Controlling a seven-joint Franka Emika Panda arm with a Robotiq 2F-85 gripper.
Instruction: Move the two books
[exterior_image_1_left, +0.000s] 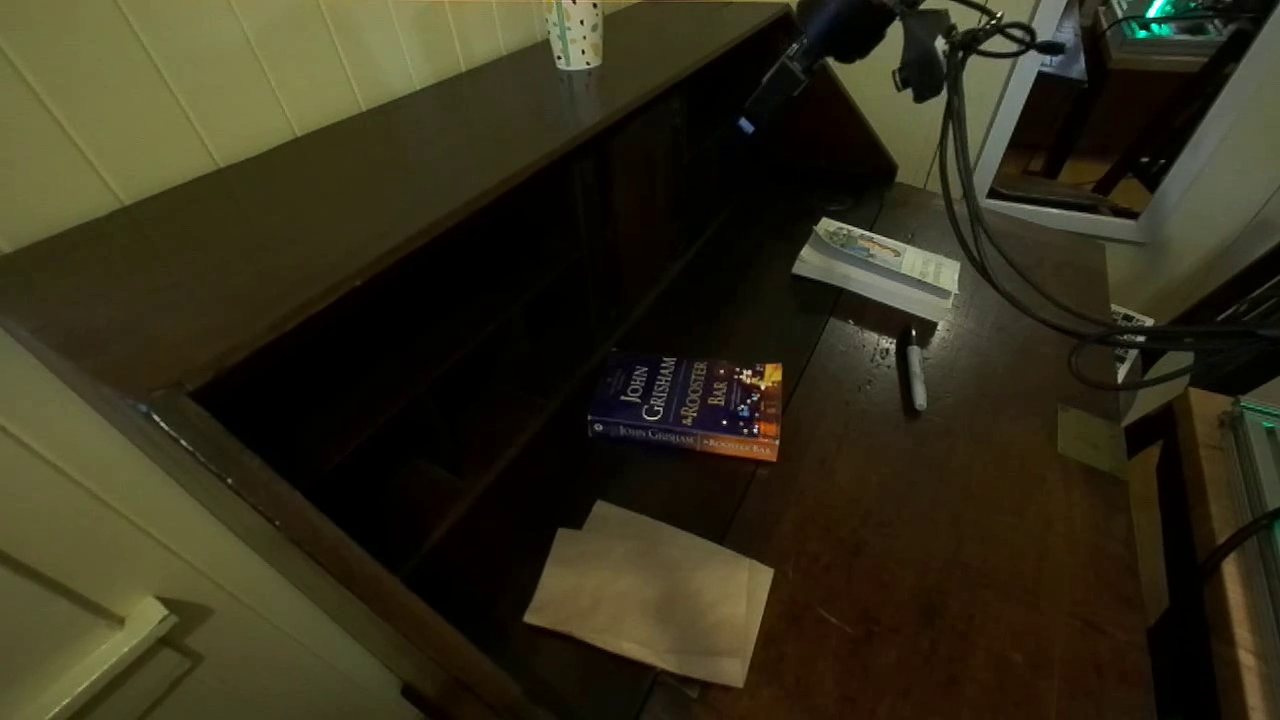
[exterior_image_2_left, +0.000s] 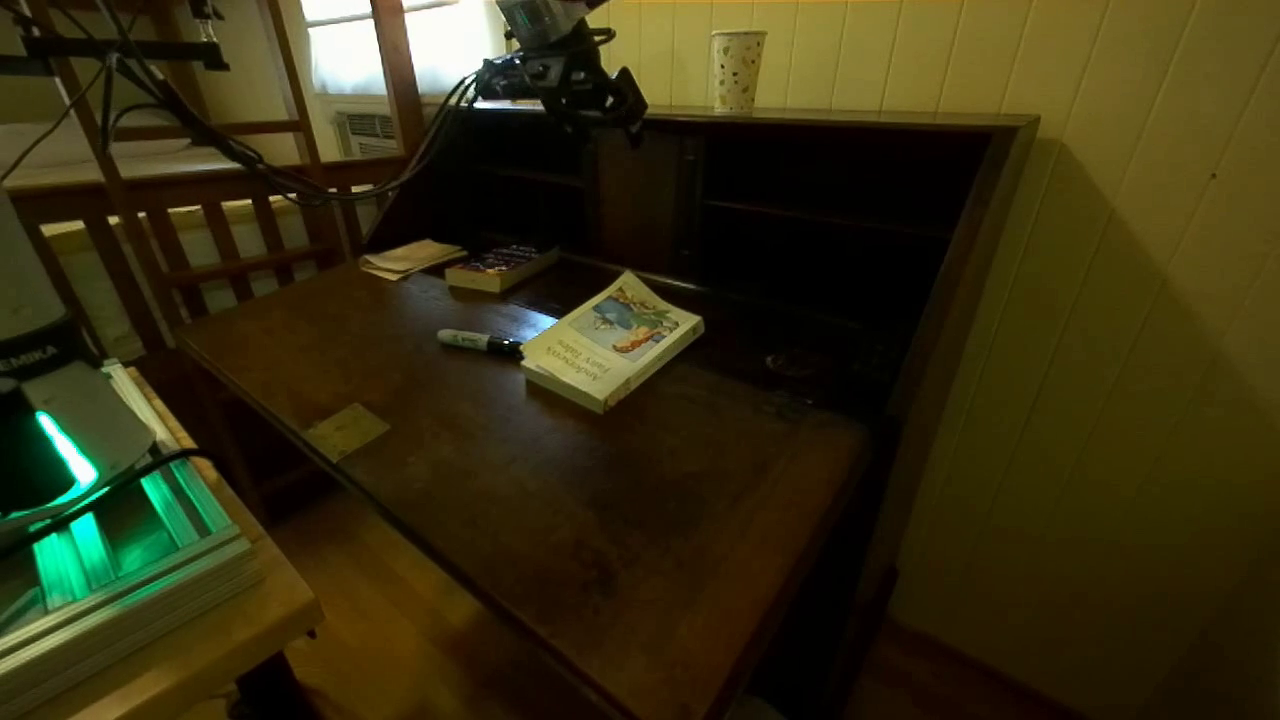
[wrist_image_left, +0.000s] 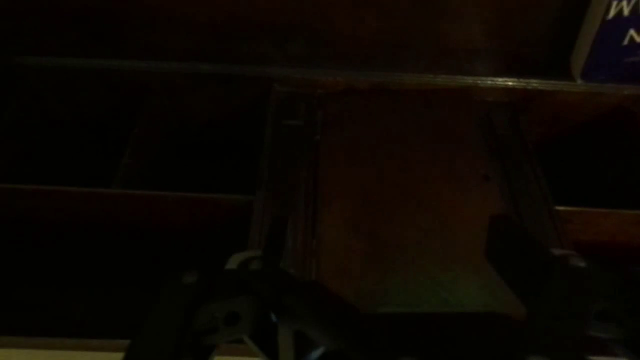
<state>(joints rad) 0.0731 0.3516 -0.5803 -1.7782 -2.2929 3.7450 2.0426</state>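
The dark blue book (exterior_image_1_left: 685, 400) with orange-yellow marks lies flat on the desk near the cubbyholes. It also shows in an exterior view (exterior_image_2_left: 503, 268), and its corner shows at the top right of the wrist view (wrist_image_left: 615, 55). The pale whitish-green book (exterior_image_1_left: 885, 265) lies flat farther along the desk, its cover slightly lifted at one end; it also shows in an exterior view (exterior_image_2_left: 613, 340). My gripper (wrist_image_left: 390, 232) is open and empty, its fingers wide apart. In both exterior views it hangs high in front of the cubbyholes (exterior_image_1_left: 760, 115) (exterior_image_2_left: 628, 112), apart from both books.
A white marker pen (exterior_image_1_left: 915, 375) lies close to the pale book. Flat sheets of paper (exterior_image_1_left: 650, 590) lie beyond the blue book. A patterned cup (exterior_image_2_left: 738, 70) stands on the desk's top shelf (exterior_image_1_left: 400, 130). Cables (exterior_image_1_left: 970, 200) hang from the arm. Dark cubbyholes (exterior_image_2_left: 830, 170) line the back.
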